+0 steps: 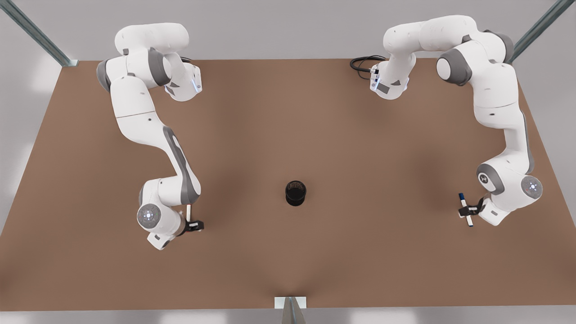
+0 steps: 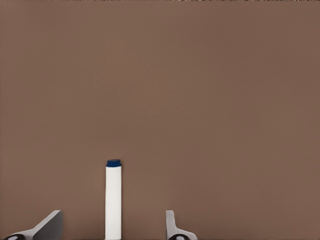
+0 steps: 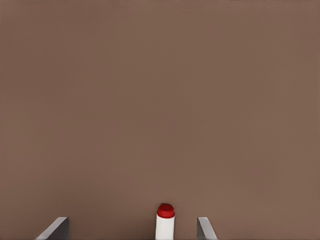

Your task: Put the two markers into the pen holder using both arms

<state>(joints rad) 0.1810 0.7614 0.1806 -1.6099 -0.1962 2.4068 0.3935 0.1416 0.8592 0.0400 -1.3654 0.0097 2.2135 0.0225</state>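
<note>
The black pen holder [image 1: 295, 193] stands upright at the middle of the brown table. The blue-capped marker [image 1: 464, 208] lies on the table at the front view's right. My left gripper [image 1: 469, 210] is low over it and open. In the left wrist view this marker [image 2: 113, 200] lies between the fingers of the gripper [image 2: 112, 226], with a gap on each side. At the front view's left, my right gripper [image 1: 194, 225] is open astride the red-capped marker [image 1: 188, 211]. The red marker [image 3: 165, 222] sits nearer one finger of that gripper [image 3: 132, 229].
The brown table [image 1: 288, 135] reaches metal frame posts at the back corners. A black cable [image 1: 362, 63] loops at the base of the arm on the front view's right. A small bracket [image 1: 290, 302] sits at the front edge, in line with the holder.
</note>
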